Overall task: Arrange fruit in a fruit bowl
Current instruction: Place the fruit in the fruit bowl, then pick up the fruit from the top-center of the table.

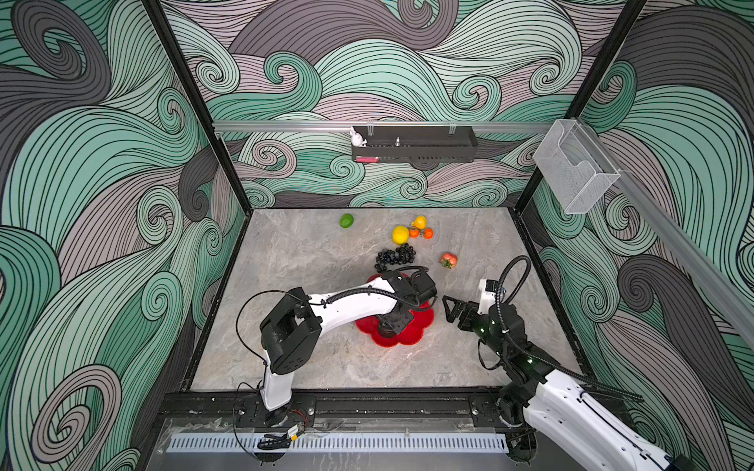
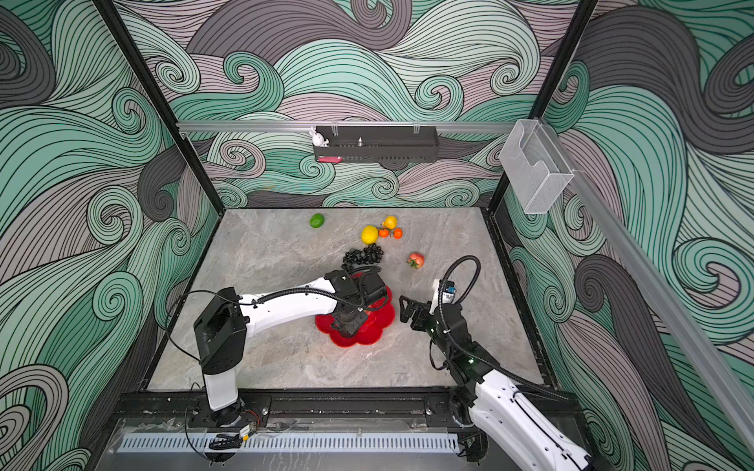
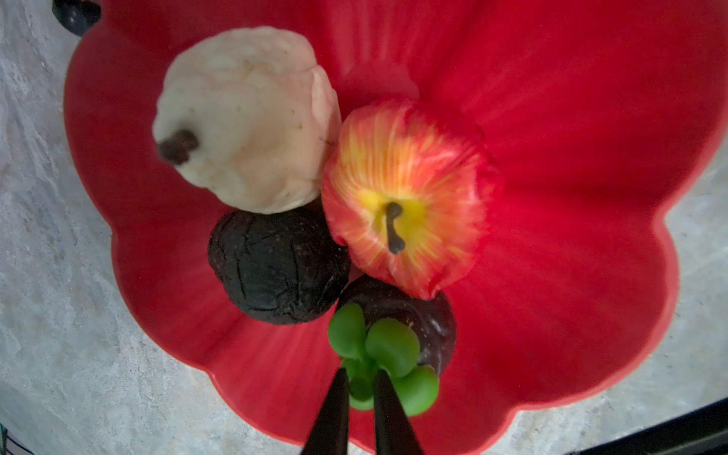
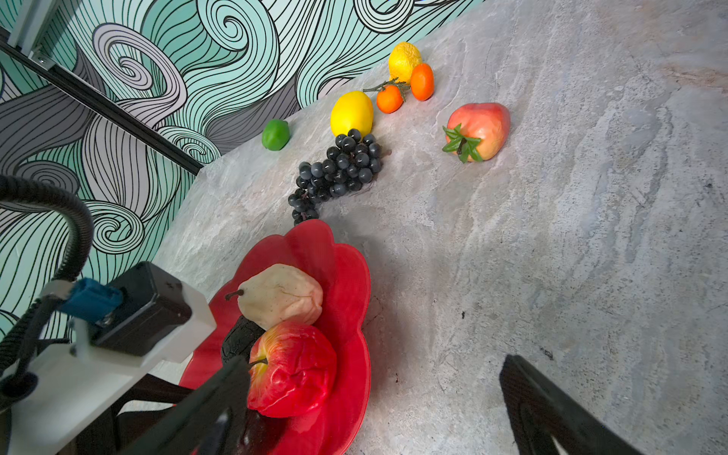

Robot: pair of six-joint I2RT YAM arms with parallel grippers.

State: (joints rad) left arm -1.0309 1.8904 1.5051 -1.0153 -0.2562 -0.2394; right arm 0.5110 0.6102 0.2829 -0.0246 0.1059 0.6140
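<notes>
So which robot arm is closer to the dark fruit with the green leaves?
Left. The left gripper has its fingers either side of the green leaves on the mangosteen, in the bowl. The right gripper hangs open beside the bowl.

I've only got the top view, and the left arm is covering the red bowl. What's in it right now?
Observer: The left wrist view shows four fruits clustered in the fruit bowl: a pear, an apple, an avocado and a mangosteen.
Operator: Is the left gripper holding one?
Observer: The left gripper has its tips either side of the mangosteen's green stalk, with a narrow gap. Whether they pinch it I cannot tell.
Operator: Do the grapes reach the bowl?
Observer: In the right wrist view the grape bunch trails off right at the bowl's rim. Whether it touches is unclear.
</notes>
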